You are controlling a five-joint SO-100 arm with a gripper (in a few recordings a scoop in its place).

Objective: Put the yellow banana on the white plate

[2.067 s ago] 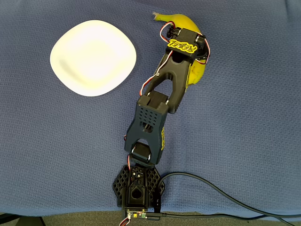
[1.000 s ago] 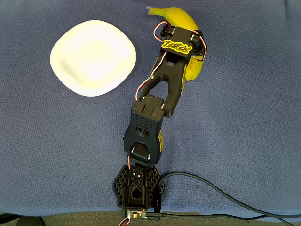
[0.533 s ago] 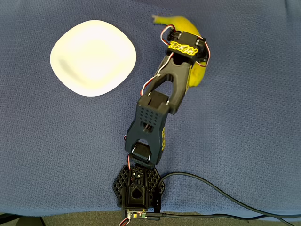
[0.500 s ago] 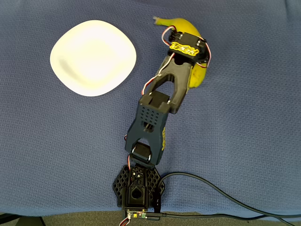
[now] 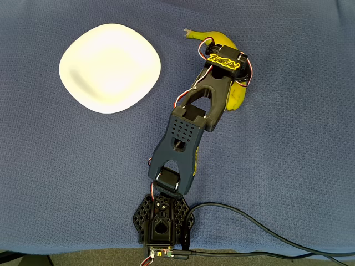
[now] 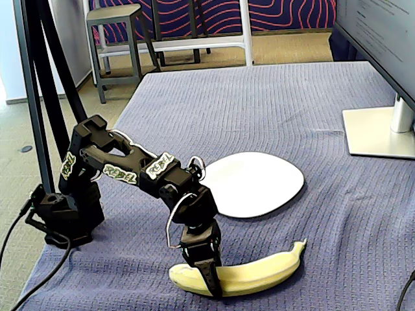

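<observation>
The yellow banana point(image 5: 235, 97) lies on the blue cloth at the upper right of the overhead view, its greenish stem point(image 5: 192, 33) pointing up-left. My gripper point(image 5: 225, 59) sits right over its middle and hides that part. In the fixed view the banana point(image 6: 259, 271) rests on the cloth near the front edge, and my gripper point(image 6: 209, 284) comes down on its left third, one dark finger point(image 6: 211, 280) crossing its front and the jaws opening slightly at its sides. The white plate point(image 5: 110, 67) sits bare to the left, and in the fixed view the plate point(image 6: 254, 183) lies just behind the banana.
Blue cloth point(image 5: 288, 144) covers the whole table. A monitor's grey foot point(image 6: 379, 131) stands at the far right in the fixed view. A black cable point(image 5: 260, 227) runs from the arm's base point(image 5: 162, 221) to the right. Stools and a dark stand are beyond the table.
The gripper and banana moved together: first up and left, then back down and right. The banana's stem now sits lower and further right than a second ago. The plate has not moved.
</observation>
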